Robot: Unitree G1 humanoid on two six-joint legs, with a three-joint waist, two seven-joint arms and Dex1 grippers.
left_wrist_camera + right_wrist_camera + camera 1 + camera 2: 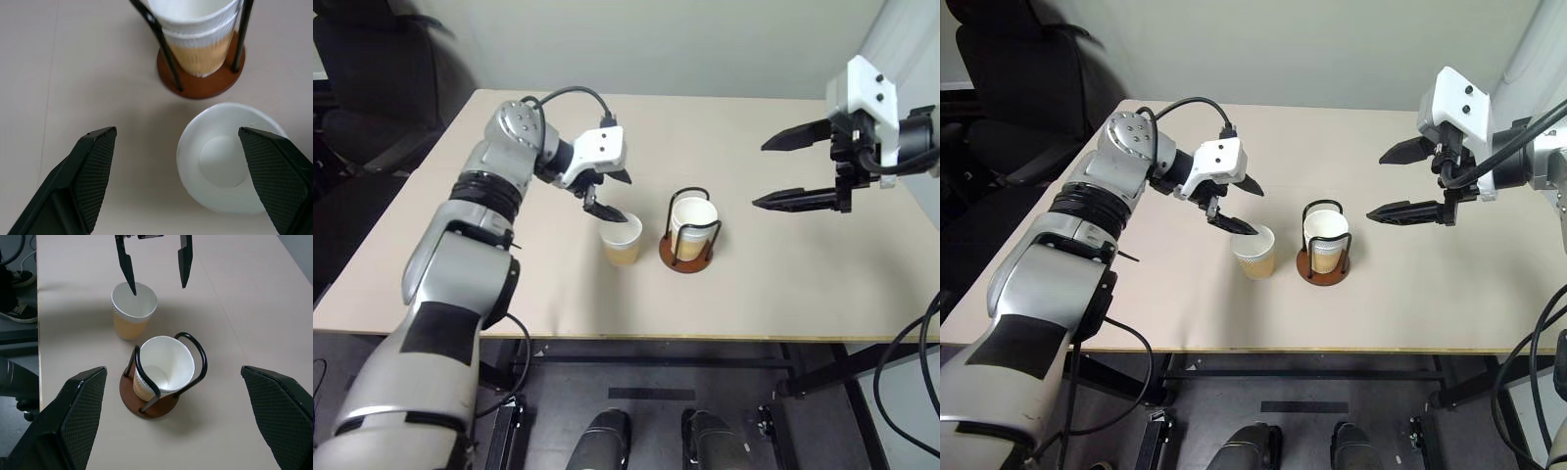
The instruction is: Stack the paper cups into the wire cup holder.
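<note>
Paper cups (pixel 693 223), tan with white rims, are nested in the wire cup holder (pixel 688 257), both grippers spread empty.

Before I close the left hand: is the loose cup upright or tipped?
Upright. The loose paper cup stands on the table beside the wire cup holder, its white mouth facing up under the open left hand.

Table, chair, shoes on floor.
Pale beige table (pixel 783 284) on a dark metal frame (pixel 705 354); grey floor beneath. Black office chair (pixel 1018 88) stands just off the table's far left corner, against a light wall (pixel 685 44). Beside the table's front edge, toward the left, a pair of shoes (pixel 17 293) on the floor.
</note>
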